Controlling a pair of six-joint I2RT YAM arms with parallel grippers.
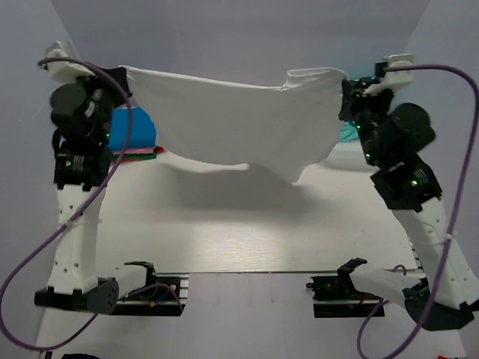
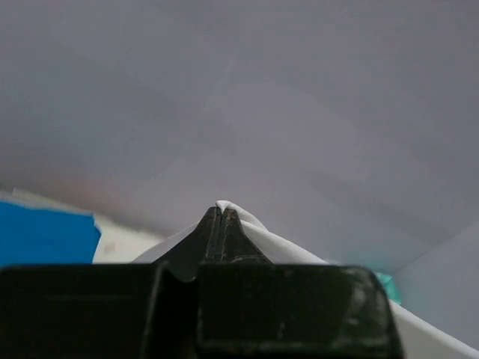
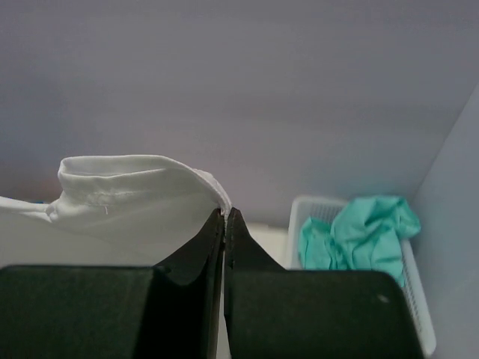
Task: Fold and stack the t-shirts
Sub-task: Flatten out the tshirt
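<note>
A white t-shirt [image 1: 239, 123] hangs stretched in the air between both arms, well above the table, its lower edge sagging in the middle. My left gripper [image 1: 126, 81] is shut on its left end; white cloth [image 2: 299, 250] pokes out past the closed tips of the left gripper [image 2: 220, 213]. My right gripper [image 1: 344, 91] is shut on the right end, near the collar [image 3: 127, 176], and the right gripper [image 3: 225, 215] shows a thin strip of white cloth between its jaws. A teal-green t-shirt [image 3: 359, 232] lies crumpled in a basket. Folded blue, red and green t-shirts [image 1: 133, 138] are stacked behind the left arm.
The white mesh basket [image 3: 423, 314] stands at the right side of the table, mostly hidden behind the right arm in the top view. The white table [image 1: 239, 232] lies below the hanging shirt, with grey walls behind and at both sides.
</note>
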